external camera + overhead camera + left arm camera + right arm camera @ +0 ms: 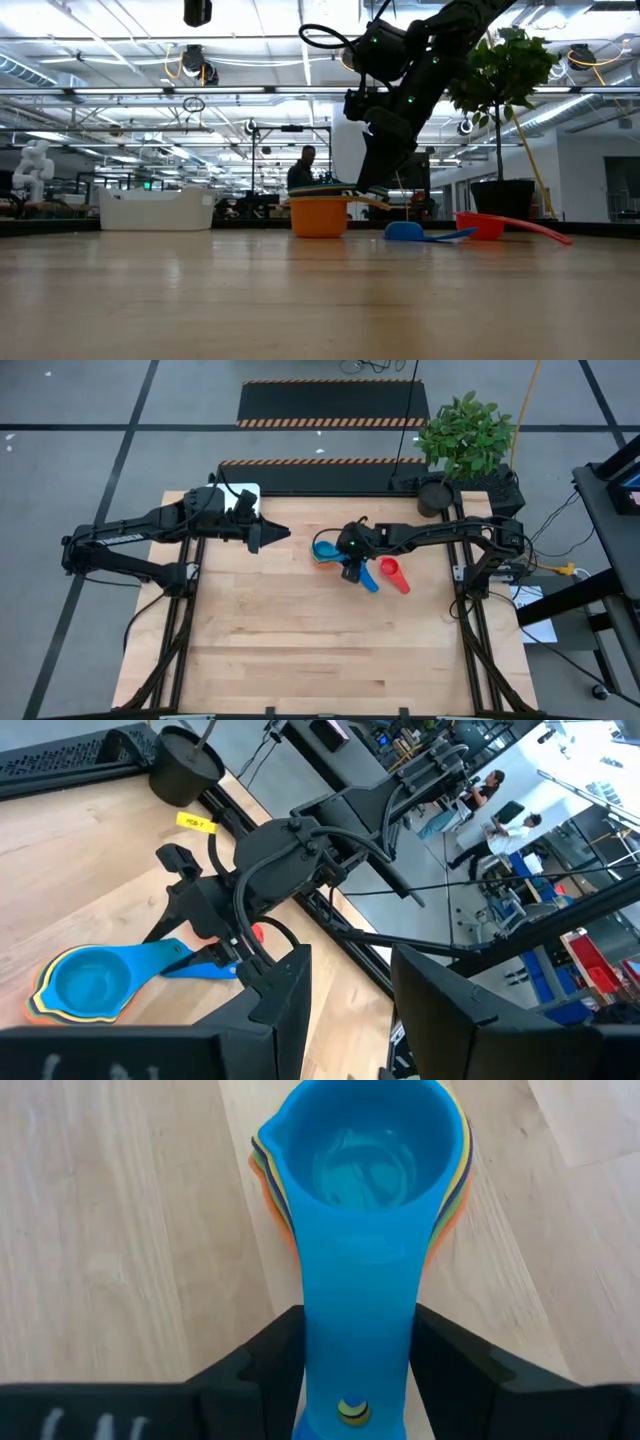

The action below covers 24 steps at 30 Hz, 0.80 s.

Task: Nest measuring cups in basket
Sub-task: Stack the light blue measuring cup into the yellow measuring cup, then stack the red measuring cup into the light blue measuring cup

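Observation:
A nested stack of measuring cups [324,550] stands on the table's far middle. Its top cup is light blue [365,1160], with yellow, orange and other rims under it. In the low view the orange bottom cup [318,217] rests on the wood. My right gripper [350,563] is over the stack's handles, shut on the light blue one. A blue cup [370,579] and a red cup [394,573] lie loose to its right. The white basket [243,495] sits at the far left, partly under my left arm. My left gripper [272,536] hovers open and empty beside it. My right gripper [358,1320] pinches the light blue cup's flat handle [358,1280] between its two fingers, one on each long edge, about midway along. It comes from above, slanting down. The cup sits nested in the stack, which stands upright on the table [318,230].
A potted plant [465,438] stands in the table's far right corner. Bare wood [320,650] fills the near half of the table. People [505,820] show in the room beyond the table.

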Each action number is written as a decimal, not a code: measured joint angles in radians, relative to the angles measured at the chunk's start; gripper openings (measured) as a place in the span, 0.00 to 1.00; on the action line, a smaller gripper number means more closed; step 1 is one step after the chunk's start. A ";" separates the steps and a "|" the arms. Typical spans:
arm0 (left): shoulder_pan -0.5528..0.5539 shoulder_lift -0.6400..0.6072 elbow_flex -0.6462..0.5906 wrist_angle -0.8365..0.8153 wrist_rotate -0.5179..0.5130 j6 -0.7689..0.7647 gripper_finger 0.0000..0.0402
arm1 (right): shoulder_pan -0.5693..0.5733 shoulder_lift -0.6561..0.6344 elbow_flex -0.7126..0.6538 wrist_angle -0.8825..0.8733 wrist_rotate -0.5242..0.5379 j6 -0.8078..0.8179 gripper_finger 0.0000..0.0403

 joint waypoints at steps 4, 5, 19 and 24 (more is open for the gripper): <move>0.000 0.000 0.000 0.001 0.000 0.000 0.35 | 0.000 0.000 0.000 0.000 0.000 0.000 0.41; 0.000 0.000 0.000 0.001 0.000 0.000 0.35 | 0.000 0.000 0.000 0.000 0.001 0.000 0.42; -0.006 0.000 0.000 0.002 0.000 -0.001 0.35 | 0.001 -0.069 0.000 -0.075 0.025 0.163 0.60; -0.022 0.000 0.000 0.002 0.000 0.000 0.35 | 0.012 -0.140 0.000 -0.228 0.079 0.286 0.63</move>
